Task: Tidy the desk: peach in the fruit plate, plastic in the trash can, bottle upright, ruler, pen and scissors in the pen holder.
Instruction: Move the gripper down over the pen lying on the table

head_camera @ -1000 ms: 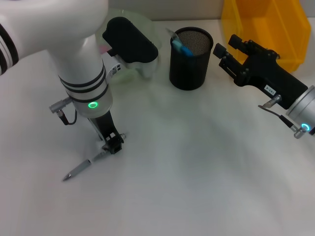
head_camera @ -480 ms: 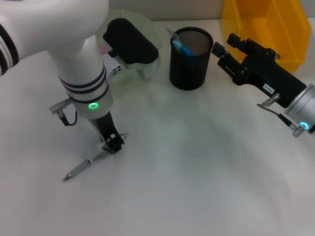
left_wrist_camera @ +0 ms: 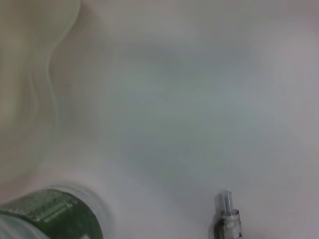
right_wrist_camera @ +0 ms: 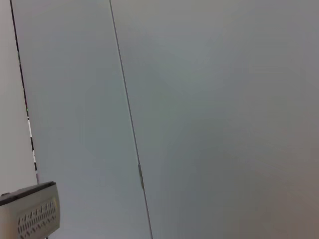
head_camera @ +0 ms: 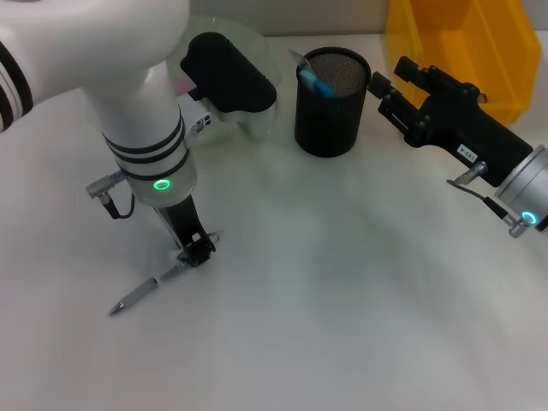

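Note:
A grey pen [head_camera: 144, 291] lies on the white desk; one end of it also shows in the left wrist view [left_wrist_camera: 227, 219]. My left gripper [head_camera: 197, 249] is down at the pen's far end, with its fingers closed around it. The black mesh pen holder [head_camera: 331, 116] stands at the back with a blue-handled item [head_camera: 315, 80] in it. My right gripper [head_camera: 392, 79] hovers open and empty just right of the holder. A clear bottle [head_camera: 235, 118] with a green label [left_wrist_camera: 45, 214] lies by the translucent green fruit plate [head_camera: 244, 36], mostly hidden behind my left arm.
A yellow bin [head_camera: 462, 47] stands at the back right behind my right arm. My bulky left arm covers the back left of the desk. White desk surface [head_camera: 342, 291] fills the front and middle.
My right gripper has stayed in place. The left gripper and the pen have not moved.

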Robot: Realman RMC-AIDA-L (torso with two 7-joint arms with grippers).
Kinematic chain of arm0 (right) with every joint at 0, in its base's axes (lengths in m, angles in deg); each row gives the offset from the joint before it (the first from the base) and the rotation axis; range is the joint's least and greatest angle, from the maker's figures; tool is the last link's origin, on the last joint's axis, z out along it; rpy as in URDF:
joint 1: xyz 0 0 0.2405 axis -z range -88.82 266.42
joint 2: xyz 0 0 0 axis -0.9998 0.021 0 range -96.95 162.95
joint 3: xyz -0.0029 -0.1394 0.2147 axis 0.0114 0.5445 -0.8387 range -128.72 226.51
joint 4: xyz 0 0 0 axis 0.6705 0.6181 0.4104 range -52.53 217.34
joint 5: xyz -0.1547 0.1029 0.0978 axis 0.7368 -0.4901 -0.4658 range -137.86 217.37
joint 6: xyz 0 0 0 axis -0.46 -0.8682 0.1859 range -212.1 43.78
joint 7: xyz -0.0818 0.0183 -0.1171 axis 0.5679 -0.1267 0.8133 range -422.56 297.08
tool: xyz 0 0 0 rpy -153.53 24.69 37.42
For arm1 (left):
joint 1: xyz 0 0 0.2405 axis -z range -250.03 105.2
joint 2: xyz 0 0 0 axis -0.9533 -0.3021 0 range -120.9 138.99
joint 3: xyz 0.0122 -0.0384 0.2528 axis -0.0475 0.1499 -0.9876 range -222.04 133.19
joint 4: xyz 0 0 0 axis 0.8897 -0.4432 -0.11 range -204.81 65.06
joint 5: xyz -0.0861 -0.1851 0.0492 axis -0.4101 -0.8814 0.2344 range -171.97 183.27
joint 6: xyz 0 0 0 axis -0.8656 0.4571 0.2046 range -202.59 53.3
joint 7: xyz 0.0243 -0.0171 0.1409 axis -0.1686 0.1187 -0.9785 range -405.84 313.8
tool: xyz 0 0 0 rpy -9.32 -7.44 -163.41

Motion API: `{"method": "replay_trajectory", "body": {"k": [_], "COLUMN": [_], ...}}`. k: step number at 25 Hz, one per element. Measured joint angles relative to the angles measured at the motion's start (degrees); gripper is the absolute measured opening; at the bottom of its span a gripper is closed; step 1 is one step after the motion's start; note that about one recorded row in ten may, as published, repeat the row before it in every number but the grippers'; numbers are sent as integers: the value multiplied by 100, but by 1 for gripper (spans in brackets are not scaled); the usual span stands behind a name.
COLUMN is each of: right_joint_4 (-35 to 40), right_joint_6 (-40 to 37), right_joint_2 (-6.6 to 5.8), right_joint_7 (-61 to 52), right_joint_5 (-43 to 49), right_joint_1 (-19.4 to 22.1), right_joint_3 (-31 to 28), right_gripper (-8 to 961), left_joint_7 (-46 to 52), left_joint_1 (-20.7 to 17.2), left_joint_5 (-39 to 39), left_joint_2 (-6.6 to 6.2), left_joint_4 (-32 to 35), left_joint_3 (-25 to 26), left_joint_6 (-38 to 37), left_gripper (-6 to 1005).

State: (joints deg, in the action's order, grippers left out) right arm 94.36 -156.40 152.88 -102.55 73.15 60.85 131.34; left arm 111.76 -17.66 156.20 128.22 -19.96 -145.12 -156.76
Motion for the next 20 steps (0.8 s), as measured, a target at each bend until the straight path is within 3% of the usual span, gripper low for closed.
{"method": "replay_trajectory", "body": {"k": [7, 20], "right_joint_4": [7, 3], "right_joint_6": [0, 0], "right_joint_2": [0, 0], "right_joint_7": [-1, -1], "right_joint_5": [0, 0], "right_joint_1": [0, -9], "right_joint_3": [0, 0], "right_gripper": [484, 484], "left_joint_7": [-4, -81], "left_joint_1": [0, 11], "left_joint_5": [0, -18], "left_joint_2": [0, 0], "left_joint_4": [-4, -71], "left_joint_3": [-2, 0], "left_joint_6": [11, 7], "left_gripper": [287, 181]}}
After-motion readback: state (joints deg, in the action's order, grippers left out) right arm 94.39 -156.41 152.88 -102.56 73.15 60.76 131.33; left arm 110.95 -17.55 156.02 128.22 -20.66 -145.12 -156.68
